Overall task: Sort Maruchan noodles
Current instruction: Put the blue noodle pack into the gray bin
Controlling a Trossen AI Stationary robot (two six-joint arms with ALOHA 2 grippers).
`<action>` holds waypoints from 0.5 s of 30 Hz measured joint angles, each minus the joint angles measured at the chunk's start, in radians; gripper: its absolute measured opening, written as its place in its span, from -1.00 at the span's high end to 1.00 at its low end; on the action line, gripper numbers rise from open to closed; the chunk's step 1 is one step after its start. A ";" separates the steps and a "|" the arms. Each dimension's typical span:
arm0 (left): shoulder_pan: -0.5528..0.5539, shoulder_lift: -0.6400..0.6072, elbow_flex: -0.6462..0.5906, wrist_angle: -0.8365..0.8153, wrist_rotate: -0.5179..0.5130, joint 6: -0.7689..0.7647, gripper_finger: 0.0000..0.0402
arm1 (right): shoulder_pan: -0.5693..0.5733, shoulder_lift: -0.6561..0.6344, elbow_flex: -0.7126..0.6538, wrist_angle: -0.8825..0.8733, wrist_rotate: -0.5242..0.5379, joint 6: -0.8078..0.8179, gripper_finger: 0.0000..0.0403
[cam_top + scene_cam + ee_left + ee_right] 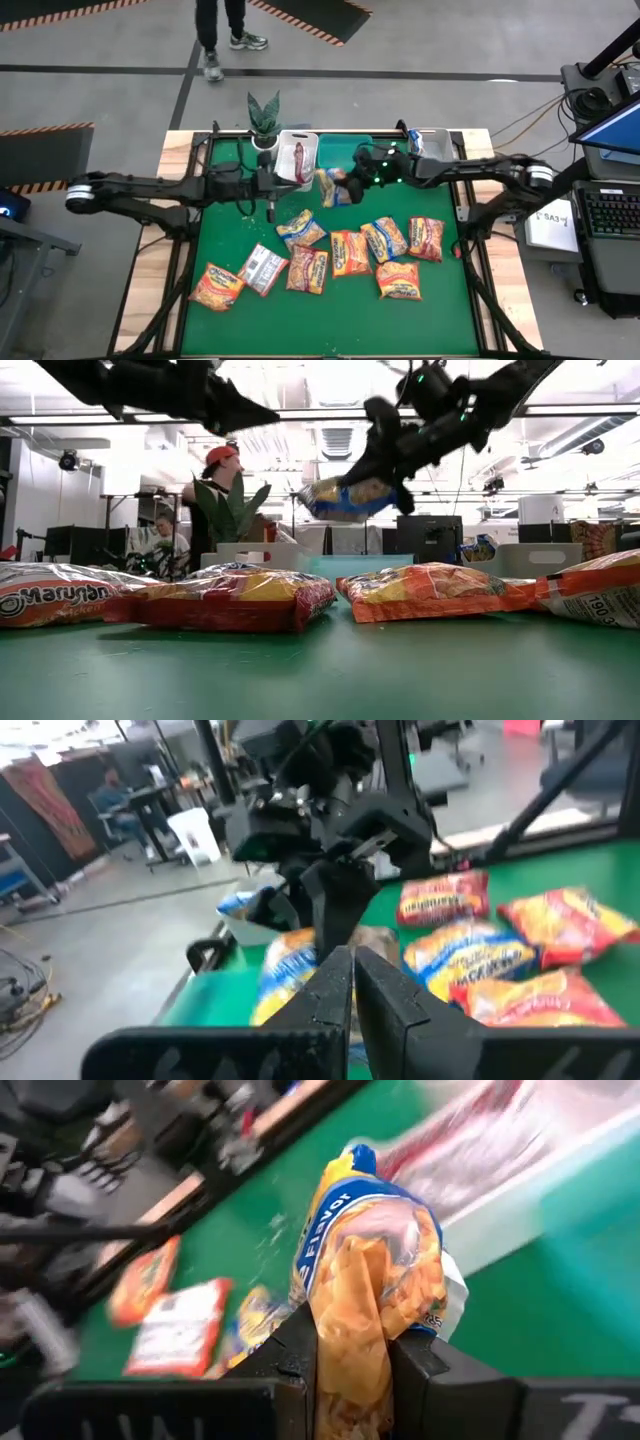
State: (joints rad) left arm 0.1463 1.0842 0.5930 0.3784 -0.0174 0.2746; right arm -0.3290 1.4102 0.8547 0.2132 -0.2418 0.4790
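Noodles are what I am sorting, and one blue-marked packet (370, 1270) is pinched in my right hand (347, 184), lifted off the bench at its far edge. The fingers (300, 1345) press on the packet's lower end, so its long axis runs away from my palm. In the level view it hangs tilted, well above everything lying below.

Three bins sit along the far edge. A white bin (297, 157) lies just to the left of my right hand, a teal bin (352, 145) is just beyond it, and a grey bin (433, 142) is further to the right. I judge the coming move depends on this: the teal bin is nearest.

My left hand (270, 208) hovers above the green bench (440, 310), in front of the white bin, fingers pressed together and holding nothing.

Nine or so other packets (350, 252) lie flat in a loose cluster across the middle of the bench, orange, red and yellow. A potted plant (264, 120) stands beside the white bin.
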 joint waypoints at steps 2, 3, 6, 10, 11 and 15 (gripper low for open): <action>0.000 -0.033 -0.001 0.006 0.000 -0.004 1.00 | 0.000 -0.063 0.000 -0.064 0.091 -0.035 0.70; 0.000 -0.046 -0.004 0.004 0.000 -0.006 1.00 | 0.000 -0.091 0.000 -0.089 0.154 -0.054 0.70; 0.000 -0.073 -0.006 0.004 -0.001 -0.006 1.00 | 0.000 -0.177 0.000 -0.179 0.382 -0.099 0.70; 0.000 -0.093 -0.008 0.004 -0.001 -0.007 1.00 | 0.000 -0.258 0.000 -0.287 0.733 -0.146 0.70; 0.000 -0.094 -0.008 0.001 -0.001 -0.007 1.00 | 0.000 -0.271 0.000 -0.316 0.827 -0.150 0.70; 0.000 -0.094 -0.008 0.003 -0.001 -0.011 1.00 | -0.005 -0.307 0.000 -0.462 1.179 -0.117 0.71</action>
State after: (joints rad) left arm 0.1459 0.9904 0.5854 0.3813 -0.0188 0.2635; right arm -0.3339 1.1028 0.8543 -0.2484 0.9369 0.3624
